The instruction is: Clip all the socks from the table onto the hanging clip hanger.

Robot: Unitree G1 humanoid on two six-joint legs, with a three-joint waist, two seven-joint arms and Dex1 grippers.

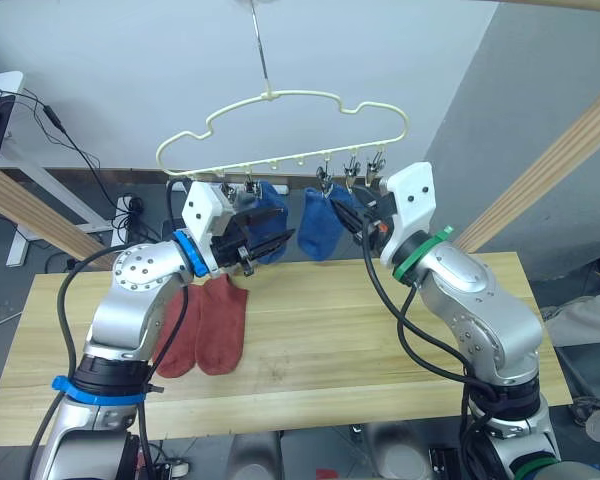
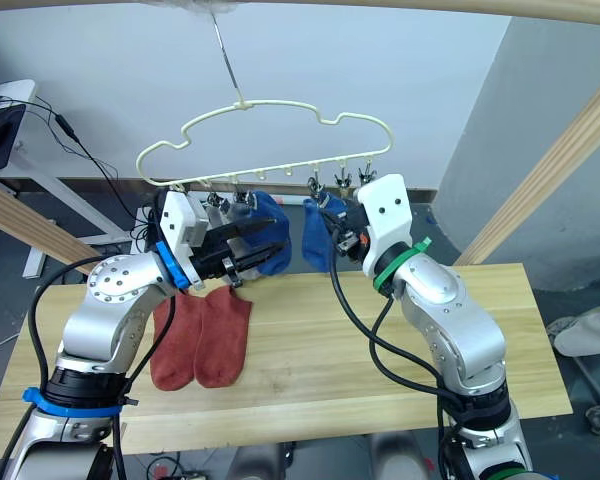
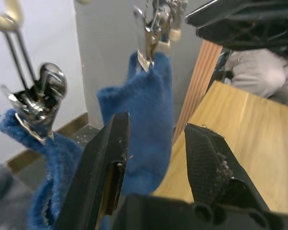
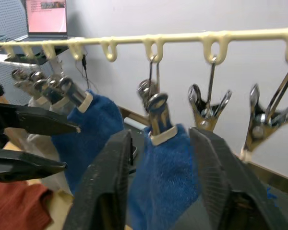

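Pale wooden tabletop (image 1: pixel 380 330) runs across the lower scene, bare over most of its planks, and serves as the supply surface. Above its far edge, toward 12 o'clock, the clip hanger (image 1: pixel 280 125) hangs from a slim hook, high enough that clipped socks dangle free of the wood. Two blue socks are already up: the left blue sock (image 1: pixel 270 230) hangs from a clip near the middle of the row, the right blue sock (image 1: pixel 320 225) from the next occupied clip at its 3 o'clock; free clips (image 4: pixel 209 108) remain further along. Two rust-red socks (image 1: pixel 205 325) lie flat side by side, touching, at roughly 7 o'clock from the hanger and beneath the left arm. The left gripper (image 3: pixel 156 158) is raised between the hung blue socks, fingers spread, pinching nothing. The right gripper (image 4: pixel 158 182) sits just under the right blue sock's clip (image 4: pixel 156 112), fingers apart and straddling the sock, probably there to steady or check the clipping. Likely the red pair comes next. Grey socks can be seen hanging left of the left blue sock, partly hidden by the left gripper.
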